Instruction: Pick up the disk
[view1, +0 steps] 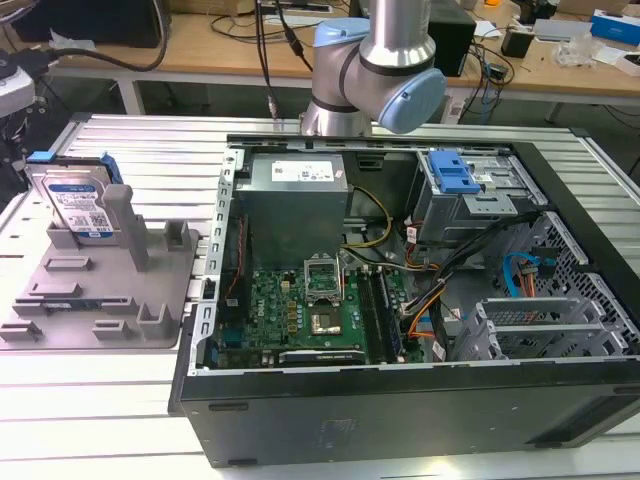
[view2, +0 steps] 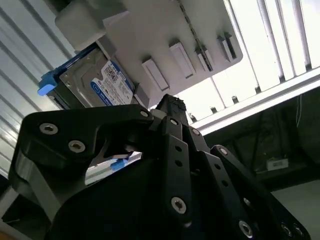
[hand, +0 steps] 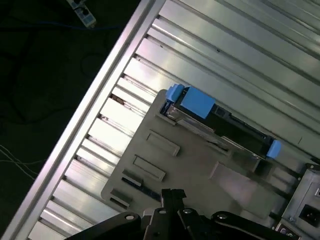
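Note:
The disk (view1: 80, 205) is a silver hard drive with a white-and-blue label and blue side rails. It stands upright on edge at the back of the grey fixture tray (view1: 100, 290), at the exterior view's left. Both wrist views look down on it: the disk (view2: 100, 82) with its label showing, and the disk (hand: 197, 103) seen along its top edge. My gripper (view2: 170, 102) is shut with nothing in it. It hangs above the fixture tray (hand: 200, 165), and the gripper (hand: 173, 192) is well apart from the disk.
An open computer case (view1: 400, 300) fills the exterior view's middle and right, with a grey drive cage and blue latch (view1: 455, 180) inside. The tray sits on a ribbed aluminium table (view1: 130, 150), whose edge (hand: 85, 135) runs near the tray. The arm (view1: 375, 70) rises behind the case.

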